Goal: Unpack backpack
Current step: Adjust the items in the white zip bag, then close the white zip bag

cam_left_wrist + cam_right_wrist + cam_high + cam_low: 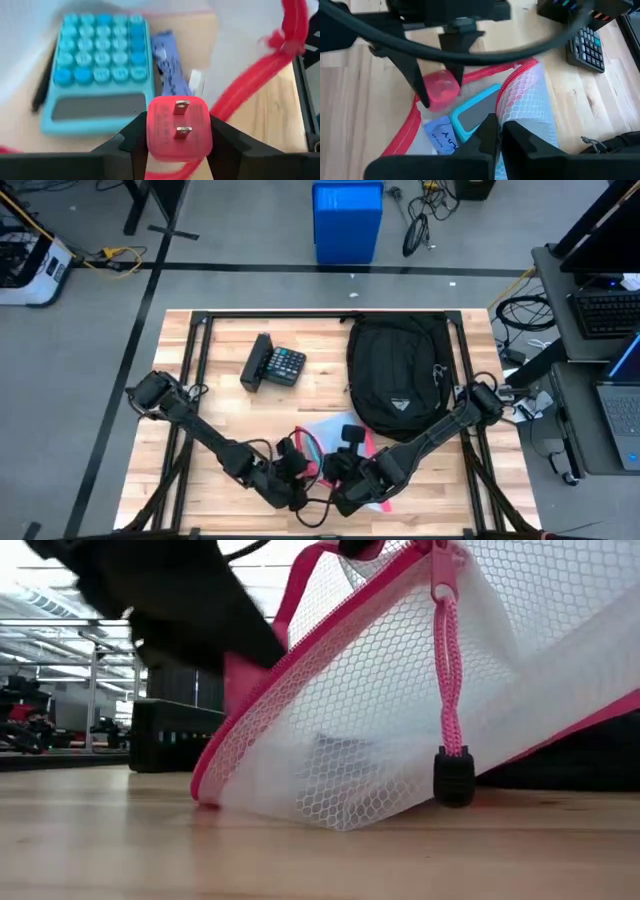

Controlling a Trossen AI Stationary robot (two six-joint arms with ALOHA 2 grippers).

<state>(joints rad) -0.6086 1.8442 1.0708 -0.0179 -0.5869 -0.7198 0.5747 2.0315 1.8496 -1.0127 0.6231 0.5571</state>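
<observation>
Black backpack (398, 375) lies flat on desk (220, 420), well beyond both grippers. Left gripper (178, 131) fingers pinch pink plug adapter (178, 127) over open mesh pouch (520, 107); right gripper (499, 131) fingers pressed on pouch's edge.

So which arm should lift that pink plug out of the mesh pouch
Left. Its gripper already clamps the pink charger plug above the pouch, while the right gripper pinches the pouch's mesh edge, holding it open.
</observation>
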